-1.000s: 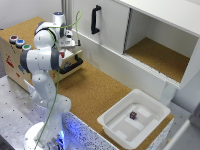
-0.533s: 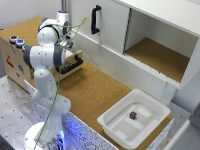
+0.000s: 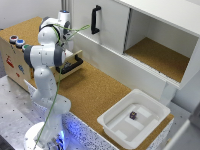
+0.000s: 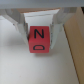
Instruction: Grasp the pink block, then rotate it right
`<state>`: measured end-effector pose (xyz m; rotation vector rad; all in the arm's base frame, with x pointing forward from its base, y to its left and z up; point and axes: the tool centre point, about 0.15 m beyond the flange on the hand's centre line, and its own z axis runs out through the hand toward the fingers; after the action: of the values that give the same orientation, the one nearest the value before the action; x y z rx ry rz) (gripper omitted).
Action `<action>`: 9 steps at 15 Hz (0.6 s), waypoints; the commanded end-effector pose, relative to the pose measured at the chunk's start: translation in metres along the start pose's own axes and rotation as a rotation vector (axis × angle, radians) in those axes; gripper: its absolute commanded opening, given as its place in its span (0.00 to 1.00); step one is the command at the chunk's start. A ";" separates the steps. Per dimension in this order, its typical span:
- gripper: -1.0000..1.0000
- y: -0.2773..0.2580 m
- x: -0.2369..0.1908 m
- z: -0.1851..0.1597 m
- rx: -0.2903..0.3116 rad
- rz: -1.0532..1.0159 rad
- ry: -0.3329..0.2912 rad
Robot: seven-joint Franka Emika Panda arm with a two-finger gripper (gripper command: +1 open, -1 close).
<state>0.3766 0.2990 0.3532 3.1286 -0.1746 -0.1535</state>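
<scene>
In the wrist view, closest to us, the pink block (image 4: 38,38) sits between the two fingers (image 4: 21,27) of the gripper (image 4: 39,31). The jaws look clamped on its two side faces, with no gap showing on either side. Its face carries dark letters, and the pale surface under it is blurred, so we cannot tell whether the block is lifted or resting.

We judge the grasp made and the turn to the right as the step in hand. To do it well, we would keep the squeeze steady and turn about the wrist's own axis, so the block spins in place rather than sweeping sideways. If it rests on the surface, a slight lift first would keep it from dragging and twisting in the pads.

In the exterior view the arm (image 3: 47,55) itself hides the gripper and block; they are toward the far corner of the bench (image 3: 95,92), at the exterior view's left. There the room is tight: a wooden box (image 3: 14,57) with coloured buttons stands at that edge, a drawer with a black handle (image 3: 70,66) lies just beside the arm, and the cabinet door (image 3: 102,22) rises behind. Open cork lies mid-bench; the white bin (image 3: 135,120) sits well apart at the near corner.
</scene>
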 end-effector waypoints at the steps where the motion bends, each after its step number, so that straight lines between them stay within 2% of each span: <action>1: 1.00 -0.008 -0.002 -0.010 0.013 -0.061 0.000; 4: 1.00 -0.014 -0.021 -0.032 0.019 -0.096 0.021; 8: 1.00 -0.017 -0.060 -0.052 -0.076 -0.282 -0.026; 9: 1.00 -0.014 -0.068 -0.053 -0.080 -0.312 -0.034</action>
<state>0.3527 0.3151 0.3808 3.1419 0.0955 -0.1309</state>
